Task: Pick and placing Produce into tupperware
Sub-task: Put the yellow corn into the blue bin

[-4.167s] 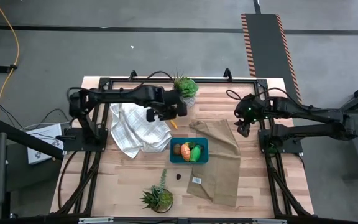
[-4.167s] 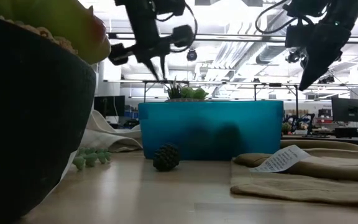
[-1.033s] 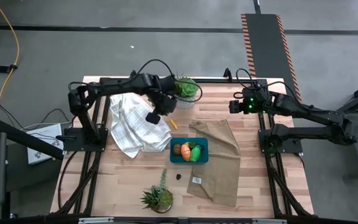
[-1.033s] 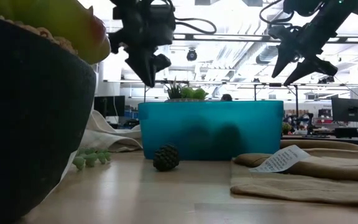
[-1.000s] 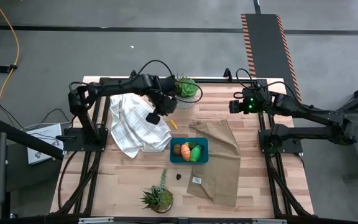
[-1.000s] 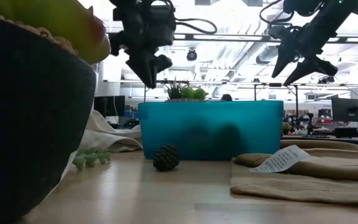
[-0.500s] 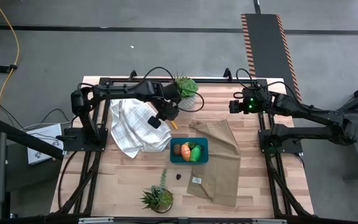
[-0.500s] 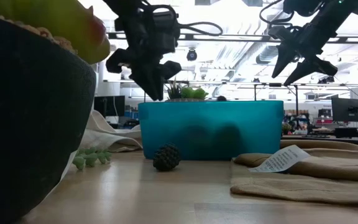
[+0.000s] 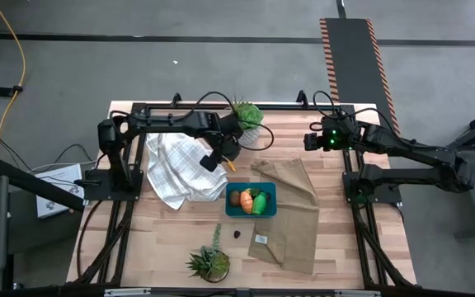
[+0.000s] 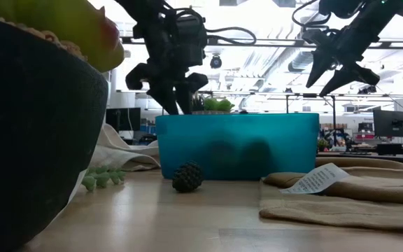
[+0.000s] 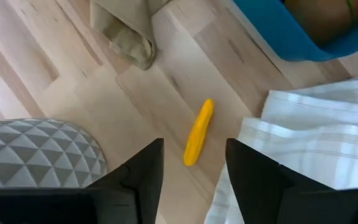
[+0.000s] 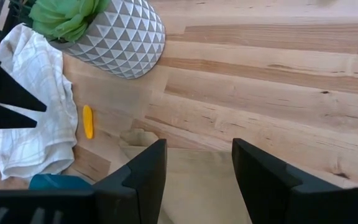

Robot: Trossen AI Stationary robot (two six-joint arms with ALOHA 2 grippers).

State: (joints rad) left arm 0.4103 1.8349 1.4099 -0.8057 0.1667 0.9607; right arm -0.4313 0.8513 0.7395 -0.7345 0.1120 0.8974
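Observation:
The yellow banana [image 9: 231, 166] lies flat on the wood between the white checked cloth [image 9: 180, 169] and the tan cloth [image 9: 291, 210]. My left gripper [image 9: 221, 157] hovers open just above it; in the left wrist view the banana [image 11: 199, 132] shows between and beyond the fingers [image 11: 194, 168]. The teal tupperware [image 9: 251, 210] holds a brown piece [image 9: 235, 197], an orange piece [image 9: 246, 198] and a green piece [image 9: 260, 202]. My right gripper [image 9: 312, 142] waits open, raised over the table's far right part.
A grey-potted plant [image 9: 246, 120] stands at the far edge close to my left gripper; another plant [image 9: 209, 262] stands at the near edge. A small dark round piece [image 10: 187, 177] lies on the wood in front of the tupperware [image 10: 236, 145]. The tan cloth carries a white label [image 10: 317, 178].
My left gripper has moved down and toward the table's near-right, away from the far plant and closer to the banana, and has opened. The banana and the other things have kept their places.

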